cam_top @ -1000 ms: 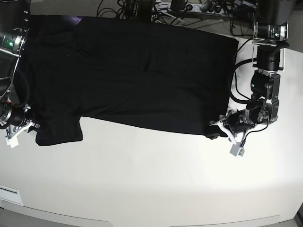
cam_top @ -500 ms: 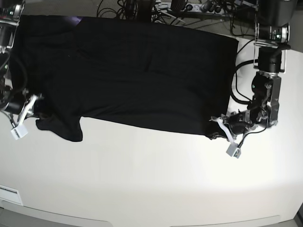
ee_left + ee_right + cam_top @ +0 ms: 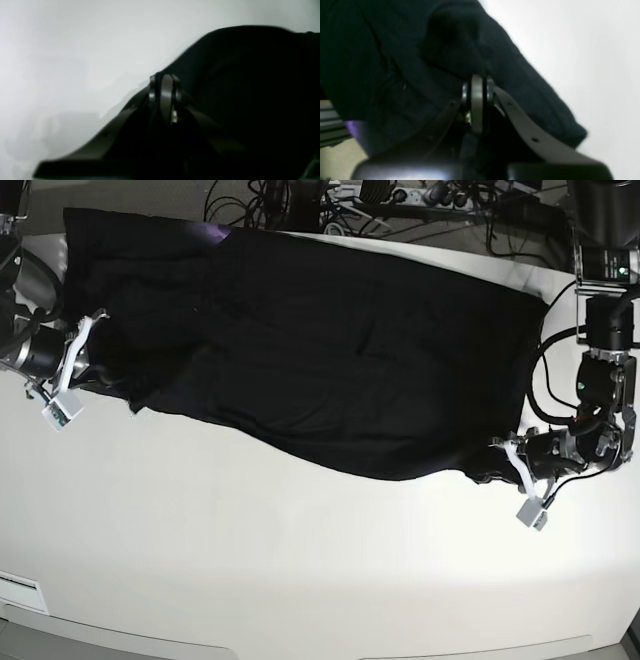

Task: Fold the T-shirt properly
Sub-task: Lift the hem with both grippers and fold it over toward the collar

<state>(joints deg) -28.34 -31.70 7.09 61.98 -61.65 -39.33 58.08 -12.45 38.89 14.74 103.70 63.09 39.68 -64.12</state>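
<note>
The black T-shirt (image 3: pixel 330 350) lies spread, plain side up, across the back half of the white table (image 3: pixel 300 570). My left gripper (image 3: pixel 505 458) is at the shirt's lower right corner, shut on the hem. In the left wrist view the left gripper (image 3: pixel 162 78) pinches the edge of the black T-shirt (image 3: pixel 250 80). My right gripper (image 3: pixel 88 342) is at the far left, shut on the sleeve end. Seen from the right wrist, the right gripper (image 3: pixel 476 81) is clamped on a bunched fold of the T-shirt (image 3: pixel 395 50), and a purple patch (image 3: pixel 353 128) shows underneath.
Cables and a power strip (image 3: pixel 380 198) run along the table's back edge, just behind the shirt. A white label (image 3: pixel 20 590) sits at the front left corner. The front edge of the table curves across the bottom of the base view.
Both grippers kept their hold and drew the shirt rightward. The right gripper rose toward the back, lifting the sleeve off the table. The left gripper moved right and slightly forward with the hem.
</note>
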